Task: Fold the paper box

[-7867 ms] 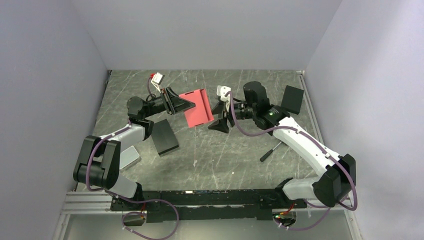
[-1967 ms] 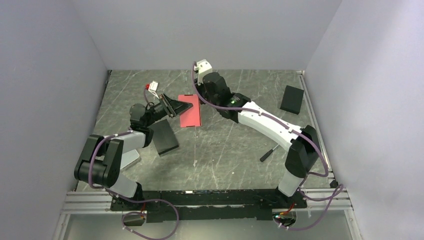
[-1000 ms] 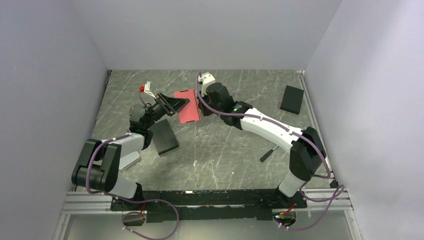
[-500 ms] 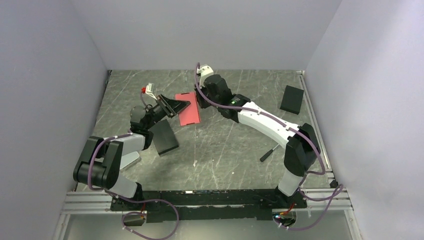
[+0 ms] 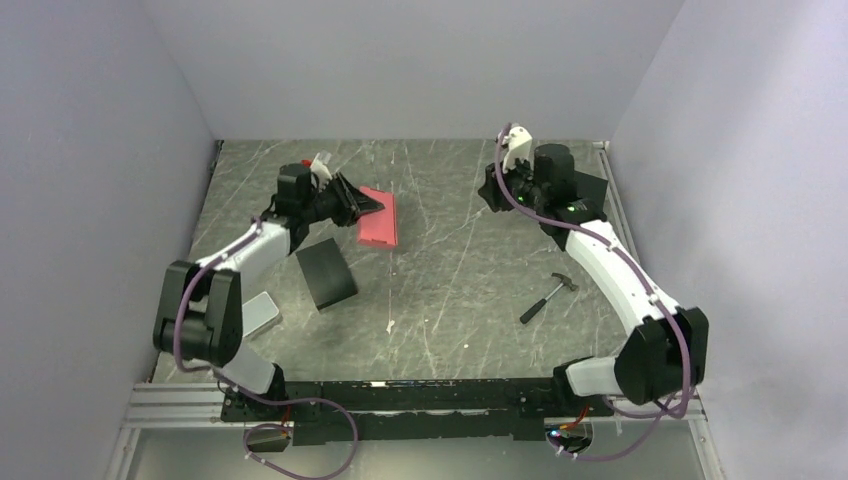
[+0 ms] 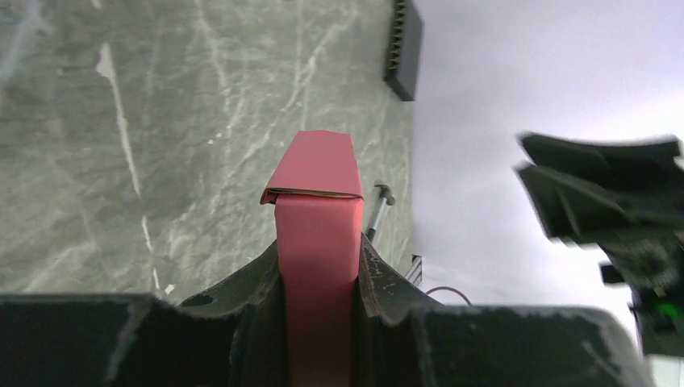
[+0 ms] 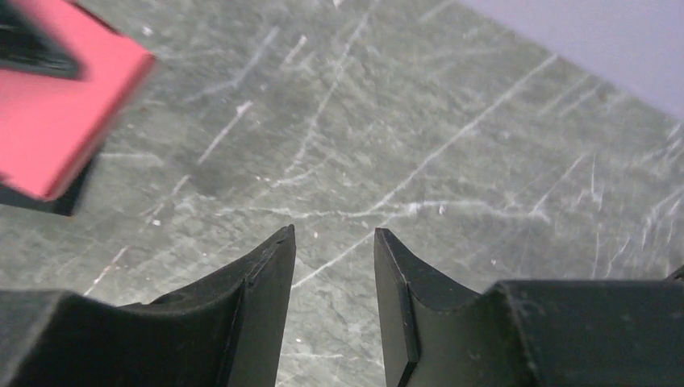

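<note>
The paper box (image 6: 316,218) is being held clamped between the narrowed jaws of the left gripper (image 6: 319,258), over the far left part of the table (image 5: 450,270). It is showing as a flat, closed rectangular form, its free end flap folded over in the left wrist view. The folding is being judged nearly finished, with only a last tuck, if any, and the setting down being left. The right gripper (image 7: 332,242) is being carried with jaws parted and nothing between them. Against a second ago, it is being seen drawn well away from the box's far edge, toward the table's far right.
</note>
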`<action>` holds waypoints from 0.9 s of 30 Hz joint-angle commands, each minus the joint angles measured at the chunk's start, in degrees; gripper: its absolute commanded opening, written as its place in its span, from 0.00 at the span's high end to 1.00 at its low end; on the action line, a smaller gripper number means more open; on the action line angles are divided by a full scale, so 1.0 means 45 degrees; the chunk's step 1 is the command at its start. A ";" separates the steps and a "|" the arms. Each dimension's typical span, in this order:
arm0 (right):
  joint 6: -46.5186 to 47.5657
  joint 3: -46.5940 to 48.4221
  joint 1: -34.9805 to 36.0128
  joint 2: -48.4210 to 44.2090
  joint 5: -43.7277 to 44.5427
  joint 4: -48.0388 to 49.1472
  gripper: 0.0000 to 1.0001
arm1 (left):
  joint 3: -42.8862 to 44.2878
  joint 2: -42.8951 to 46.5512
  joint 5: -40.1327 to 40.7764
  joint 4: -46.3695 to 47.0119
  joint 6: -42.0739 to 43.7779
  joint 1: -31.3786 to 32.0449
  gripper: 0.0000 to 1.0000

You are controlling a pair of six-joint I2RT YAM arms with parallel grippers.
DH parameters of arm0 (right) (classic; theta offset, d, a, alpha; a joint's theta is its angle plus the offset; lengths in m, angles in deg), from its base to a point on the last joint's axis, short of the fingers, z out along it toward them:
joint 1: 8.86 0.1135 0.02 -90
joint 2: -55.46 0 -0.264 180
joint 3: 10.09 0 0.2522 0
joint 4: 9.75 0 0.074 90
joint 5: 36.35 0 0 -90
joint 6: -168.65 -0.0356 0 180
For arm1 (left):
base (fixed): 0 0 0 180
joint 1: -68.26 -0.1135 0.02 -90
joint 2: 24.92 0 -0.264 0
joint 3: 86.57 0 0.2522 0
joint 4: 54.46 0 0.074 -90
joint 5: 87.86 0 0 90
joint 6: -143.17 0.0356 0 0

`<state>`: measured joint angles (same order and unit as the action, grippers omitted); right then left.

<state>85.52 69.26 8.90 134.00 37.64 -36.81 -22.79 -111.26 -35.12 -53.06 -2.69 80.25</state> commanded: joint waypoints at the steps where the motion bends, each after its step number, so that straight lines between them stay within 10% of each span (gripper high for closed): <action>1: 0.0103 -0.0169 -0.0463 -0.0735 -0.2120 0.0692 0.55 | 0.2604 -0.1639 0.0621 -0.5868 0.1333 0.0381 1.00; 6: -0.0181 -0.0177 -0.0922 -0.0798 -0.2475 0.0640 0.55 | 0.6209 -0.3847 0.2557 -0.9349 0.3071 0.1239 0.92; 10: -0.0298 -0.0233 -0.1326 -0.0950 -0.2563 0.0624 0.55 | 0.9392 -0.5432 0.4191 -1.1580 0.3979 0.2319 0.59; 16: -0.0496 -0.0335 -0.1991 -0.1127 -0.2793 0.0618 0.54 | 1.2574 -0.7157 0.3868 -1.2612 0.4297 0.3935 0.34; 21: -0.0515 -0.0410 -0.2454 -0.1220 -0.3181 0.0559 0.54 | 1.1616 -0.6327 0.1215 -0.9794 0.3702 0.4546 0.37; 27: -0.0103 -0.0952 -0.2902 -0.1526 -0.4375 0.0800 0.53 | 0.7727 -0.1585 0.4746 -0.7762 0.5098 0.4596 0.32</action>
<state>84.03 66.37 -3.17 129.65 22.87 -35.57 20.89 -136.31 -23.51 -96.58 15.80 101.95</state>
